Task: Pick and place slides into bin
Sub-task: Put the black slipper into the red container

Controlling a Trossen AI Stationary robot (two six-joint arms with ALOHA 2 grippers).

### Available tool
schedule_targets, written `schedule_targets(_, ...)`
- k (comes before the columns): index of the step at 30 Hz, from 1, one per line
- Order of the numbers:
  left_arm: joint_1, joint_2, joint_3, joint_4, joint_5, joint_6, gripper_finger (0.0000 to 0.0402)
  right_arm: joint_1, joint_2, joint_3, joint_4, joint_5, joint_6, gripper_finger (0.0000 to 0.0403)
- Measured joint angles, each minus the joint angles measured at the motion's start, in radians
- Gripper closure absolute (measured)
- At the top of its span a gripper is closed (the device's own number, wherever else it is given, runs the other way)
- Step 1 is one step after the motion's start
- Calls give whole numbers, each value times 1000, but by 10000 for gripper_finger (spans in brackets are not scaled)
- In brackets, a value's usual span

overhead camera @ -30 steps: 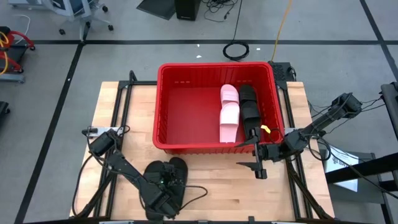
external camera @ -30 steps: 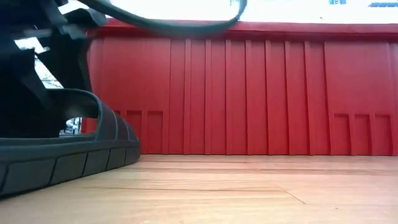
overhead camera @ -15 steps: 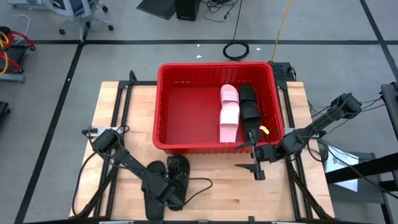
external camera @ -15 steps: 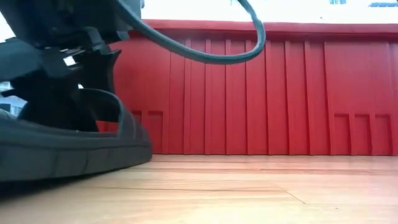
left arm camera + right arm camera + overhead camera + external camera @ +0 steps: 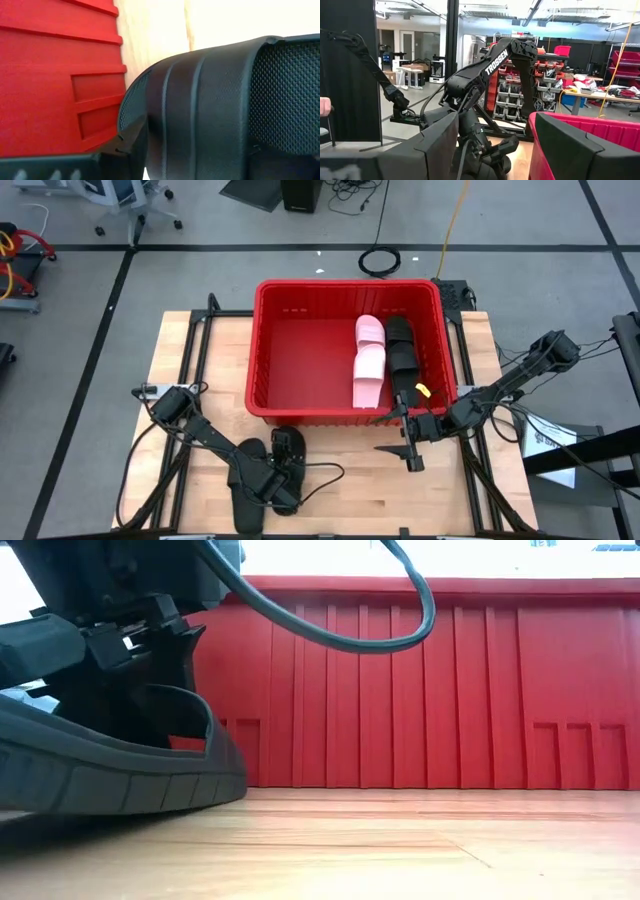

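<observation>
The red bin [image 5: 263, 360] stands at the middle of the table and holds two pale pink slides [image 5: 368, 362] and black slides [image 5: 401, 358] side by side on its floor. Two black slides lie on the table near the bin's near wall: one [image 5: 289, 446] under my left gripper [image 5: 282, 470], the other [image 5: 244, 498] just left of it. My left gripper is shut on the first slide's strap [image 5: 190, 725]. My right gripper [image 5: 408, 444] hovers open by the bin's near right corner, with nothing between its fingers [image 5: 445, 145]. My left gripper has the black slide by its wide strap [image 5: 200, 115], coming slanting down from the table's left. One finger [image 5: 60, 165] stands outside the strap on the bin's side; the other shows at the strap's opposite edge. The slide sits tilted, one end of its sole [image 5: 225, 785] near the table.
The bin's near wall [image 5: 420, 690] rises close behind the held slide. A black cable [image 5: 400, 620] loops from my left arm above the table. Bare wood [image 5: 350, 490] lies between the two grippers. The bin's left half [image 5: 300, 365] is free.
My left gripper has moved toward the table's right and the bin's near wall, down onto the black slide's strap. The slide has shifted with it toward the right and tipped from lying flat to tilted.
</observation>
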Motion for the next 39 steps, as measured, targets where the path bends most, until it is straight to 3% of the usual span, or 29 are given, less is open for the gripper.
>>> schedule_targets(14, 0, 0, 55, 4, 13, 41, 346, 0, 0, 0, -13, 0, 1, 149)
schedule_targets(22, -2, 0, 82, 52, 82, 87, 393, 0, 0, 0, -13, 0, 1, 149)
schedule_targets(39, -20, -17, 83, 290, 181, 276, 390, 0, 0, 0, -14, -1, 0, 149)
